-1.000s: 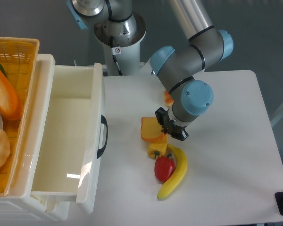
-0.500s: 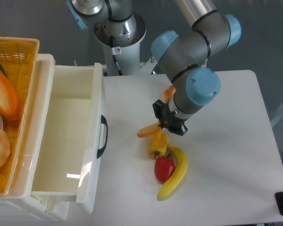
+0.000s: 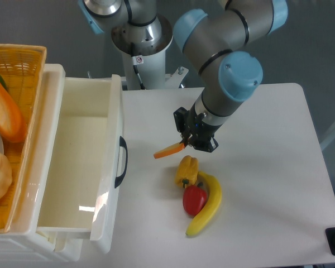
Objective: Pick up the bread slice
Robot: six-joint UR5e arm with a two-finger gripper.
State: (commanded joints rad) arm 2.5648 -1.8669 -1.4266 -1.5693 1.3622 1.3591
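White surface [image 3: 268,184] carries an open white drawer [image 3: 81,167] at left, with a yellow basket [image 3: 14,61] beyond it holding an orange loaf [image 3: 5,114]. Arm's hand [image 3: 188,139] is closed on the bread slice [image 3: 168,150], which shows edge-on as a thin orange sliver, lifted clear above the surface. Just below: banana [image 3: 207,207], yellow bell pepper [image 3: 186,171], red pepper [image 3: 194,199], touching one another

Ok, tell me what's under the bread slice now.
The yellow bell pepper under its right end, and bare white table. The bread slice hangs edge-on from the gripper, clear of the yellow bell pepper.
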